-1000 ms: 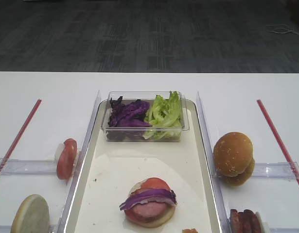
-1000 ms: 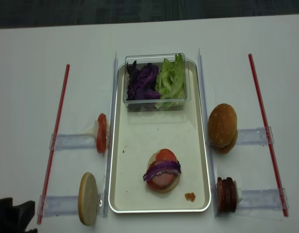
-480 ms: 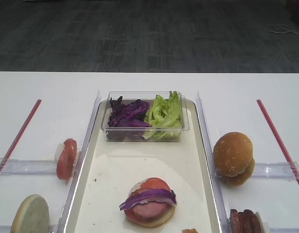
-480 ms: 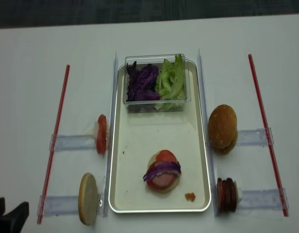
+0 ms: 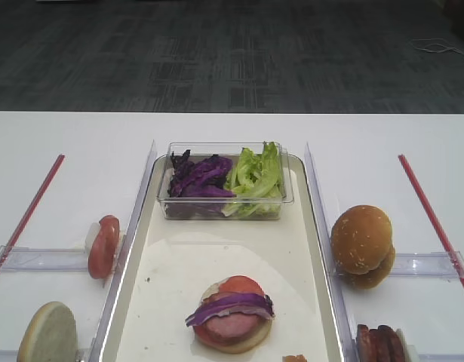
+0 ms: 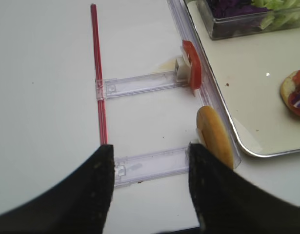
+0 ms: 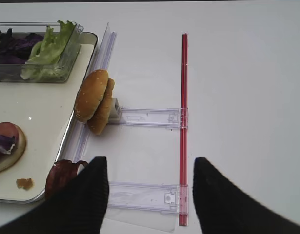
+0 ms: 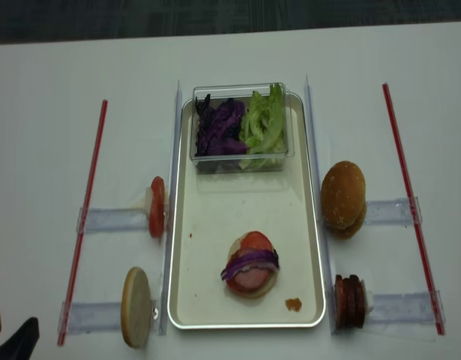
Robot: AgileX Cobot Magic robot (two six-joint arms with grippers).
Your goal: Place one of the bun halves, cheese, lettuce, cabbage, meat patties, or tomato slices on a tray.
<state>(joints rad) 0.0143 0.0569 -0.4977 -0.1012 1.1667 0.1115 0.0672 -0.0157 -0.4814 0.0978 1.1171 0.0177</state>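
Claws hang spread and empty over the white counter [image 5: 73, 136]. Left claw [image 6: 149, 192] has a flat bun half [image 6: 215, 136] just ahead to its right; right claw [image 7: 150, 195] has meat patties [image 7: 62, 176] ahead-left, beside the tray [image 7: 52, 117].

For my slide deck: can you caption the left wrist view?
Open left pincer hovers empty over a pale bun half and tomato slice beside the tray.

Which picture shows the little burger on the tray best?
The first high view: the stacked burger is near and whole, layers visible. The realsense view shows it whole from above, smaller. Both wrist views cut it off at their edges.
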